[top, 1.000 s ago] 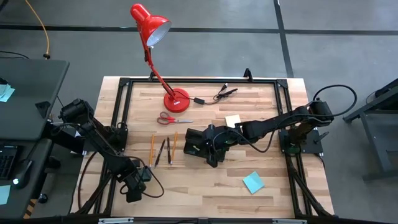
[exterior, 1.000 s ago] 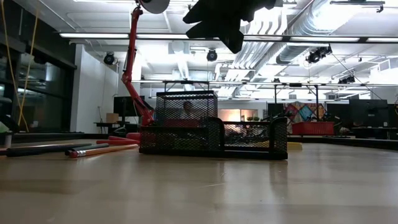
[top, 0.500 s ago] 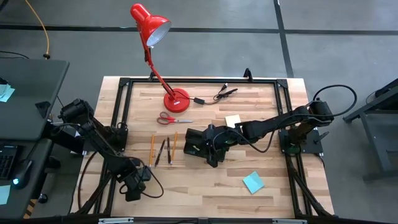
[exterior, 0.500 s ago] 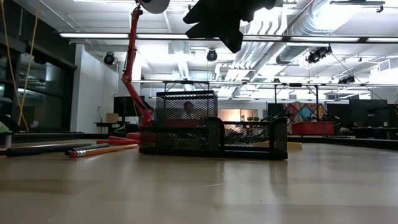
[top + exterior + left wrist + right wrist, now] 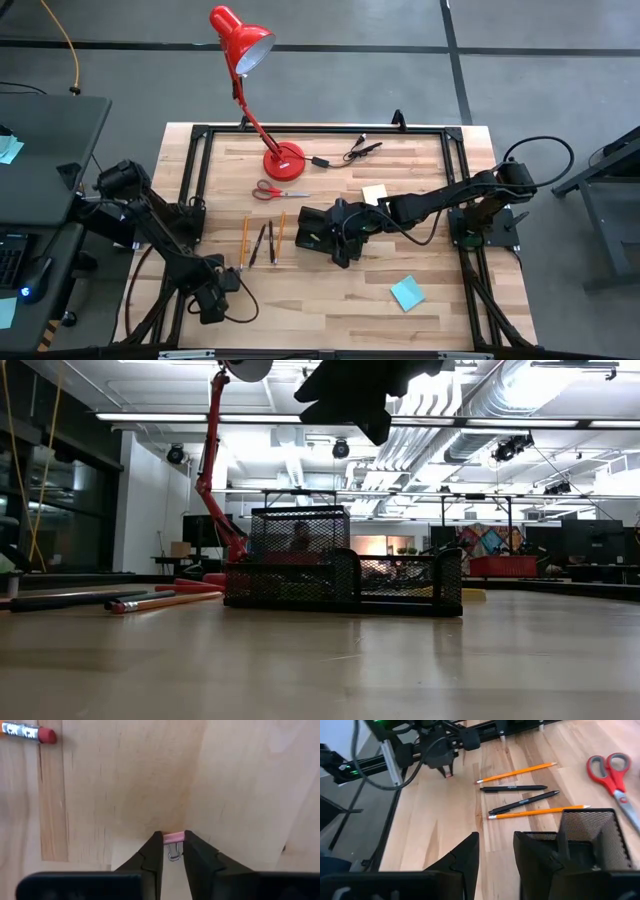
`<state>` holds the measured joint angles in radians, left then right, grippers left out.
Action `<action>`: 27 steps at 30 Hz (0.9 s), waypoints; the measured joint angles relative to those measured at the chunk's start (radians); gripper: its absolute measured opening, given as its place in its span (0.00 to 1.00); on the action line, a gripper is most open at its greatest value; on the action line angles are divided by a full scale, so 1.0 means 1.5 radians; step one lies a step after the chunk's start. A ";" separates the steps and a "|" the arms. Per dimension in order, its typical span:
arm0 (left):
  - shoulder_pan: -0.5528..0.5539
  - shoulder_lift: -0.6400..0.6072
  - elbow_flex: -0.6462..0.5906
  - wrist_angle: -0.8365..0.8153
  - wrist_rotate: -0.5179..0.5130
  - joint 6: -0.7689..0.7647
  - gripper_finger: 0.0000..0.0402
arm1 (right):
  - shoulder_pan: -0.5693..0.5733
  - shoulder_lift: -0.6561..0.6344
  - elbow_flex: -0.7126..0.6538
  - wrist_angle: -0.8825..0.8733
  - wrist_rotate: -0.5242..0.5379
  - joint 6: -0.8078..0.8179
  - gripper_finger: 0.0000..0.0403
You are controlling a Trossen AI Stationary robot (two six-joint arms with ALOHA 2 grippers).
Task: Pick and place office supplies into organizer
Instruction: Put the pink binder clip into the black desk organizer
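Table [image 5: 330,300]: light wood, black frame round its edges. All positions below are given from the organizer [image 5: 318,232], a black mesh tray near the table's middle.

Red lamp [image 5: 252,80]: base toward the far edge, left of the organizer.

Right gripper [image 5: 340,252]: above the organizer, fingers spread, nothing between them.

Left gripper [image 5: 173,851]: well to the organizer's left, at the table's near left corner, fingers pinching a small pink binder clip [image 5: 174,839] against the wood.

Scissors [image 5: 278,192]: red handles, just beyond the organizer, to its left.

Pencils [image 5: 245,238] and pens [image 5: 258,243]: lying side by side just left of the organizer.

Blue sticky pad [image 5: 407,293]: nearer the front edge, right of the organizer.

Yellow sticky pad [image 5: 374,193]: just beyond the organizer's right end.
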<state>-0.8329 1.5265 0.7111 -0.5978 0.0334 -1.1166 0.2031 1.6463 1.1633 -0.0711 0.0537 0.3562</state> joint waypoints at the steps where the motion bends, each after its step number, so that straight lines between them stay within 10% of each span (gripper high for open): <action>1: 0.001 0.002 0.005 -0.006 -0.001 0.002 0.14 | 0.000 0.000 0.000 0.000 0.004 -0.001 0.29; 16: 0.019 0.001 0.121 -0.097 -0.059 0.007 0.17 | 0.000 0.000 0.000 -0.019 0.027 0.041 0.29; 27: 0.165 -0.001 0.200 -0.079 -0.191 0.031 0.12 | 0.000 -0.080 0.000 -0.034 0.010 0.015 0.29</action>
<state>-0.5861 1.5257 1.0105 -0.7157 -0.2531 -1.0694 0.2028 1.5263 1.1633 -0.1221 0.0682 0.3792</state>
